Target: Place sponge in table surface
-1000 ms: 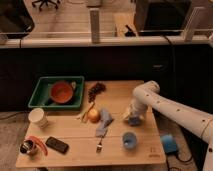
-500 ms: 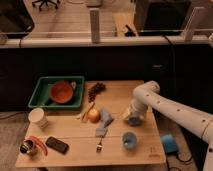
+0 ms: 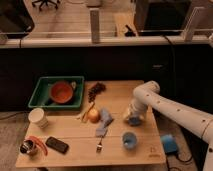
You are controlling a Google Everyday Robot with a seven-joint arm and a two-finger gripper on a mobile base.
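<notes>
The sponge [image 3: 134, 121] shows as a small light-blue piece at the right side of the wooden table [image 3: 75, 147], right at the tip of my gripper [image 3: 131, 117]. The white arm [image 3: 170, 107] reaches in from the right and bends down, so the gripper is low over the table at the sponge. I cannot tell whether the sponge rests on the table or is held. The gripper's body hides part of the sponge.
A green bin [image 3: 42, 92] with an orange bowl [image 3: 62, 93] stands at the back left. Grapes [image 3: 95, 90], an orange fruit [image 3: 93, 115], a blue cloth [image 3: 104, 121], a fork [image 3: 99, 144] and a blue cup [image 3: 130, 140] lie mid-table. A white cup [image 3: 37, 118], phone [image 3: 57, 145] and can [image 3: 27, 147] are at the left.
</notes>
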